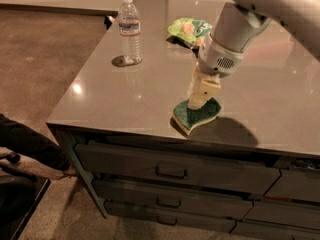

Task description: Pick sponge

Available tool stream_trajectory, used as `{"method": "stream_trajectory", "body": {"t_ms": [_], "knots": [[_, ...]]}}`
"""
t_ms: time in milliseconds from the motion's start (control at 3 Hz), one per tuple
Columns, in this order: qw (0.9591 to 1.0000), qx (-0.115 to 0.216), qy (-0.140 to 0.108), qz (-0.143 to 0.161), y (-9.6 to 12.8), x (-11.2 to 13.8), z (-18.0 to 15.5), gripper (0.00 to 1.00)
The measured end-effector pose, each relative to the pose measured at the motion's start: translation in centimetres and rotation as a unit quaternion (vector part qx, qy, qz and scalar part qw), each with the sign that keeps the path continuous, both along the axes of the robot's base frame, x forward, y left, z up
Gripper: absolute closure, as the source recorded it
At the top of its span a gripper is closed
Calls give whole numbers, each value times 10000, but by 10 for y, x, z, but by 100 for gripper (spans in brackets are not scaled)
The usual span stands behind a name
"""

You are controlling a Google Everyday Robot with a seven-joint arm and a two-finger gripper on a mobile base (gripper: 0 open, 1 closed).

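Item: claw (198, 100), pointing down near the front edge of the table (125, 101); clenched or released, we cannot tell.
Item: sponge (201, 116), green side up, directly under the claw and touching its tip.
Item: bottle (129, 30), well back and left of the claw; snack bag (189, 30) behind it.
Step, as we judge it: securing the grasp. Next we need a firm hold, then a straight lift.

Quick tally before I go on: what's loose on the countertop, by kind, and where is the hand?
Water bottle: 1
Snack bag: 1
Sponge: 1
Total: 3
The hand is down on the Sponge's green top, near the front edge of the counter.
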State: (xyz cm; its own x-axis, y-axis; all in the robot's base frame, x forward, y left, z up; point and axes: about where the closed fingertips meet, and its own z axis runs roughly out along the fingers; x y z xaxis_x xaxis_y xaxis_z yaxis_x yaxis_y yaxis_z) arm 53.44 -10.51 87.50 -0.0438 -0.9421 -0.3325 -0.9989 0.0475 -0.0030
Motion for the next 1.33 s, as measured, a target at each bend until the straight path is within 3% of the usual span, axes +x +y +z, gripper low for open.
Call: {"method": "stream_trajectory", "body": {"t_ms": [1000,1333], "knots": [[9958,348,-669,-525,-37,32,89,100],[9950,383,-748,-539,-35,37,90,100]]}}
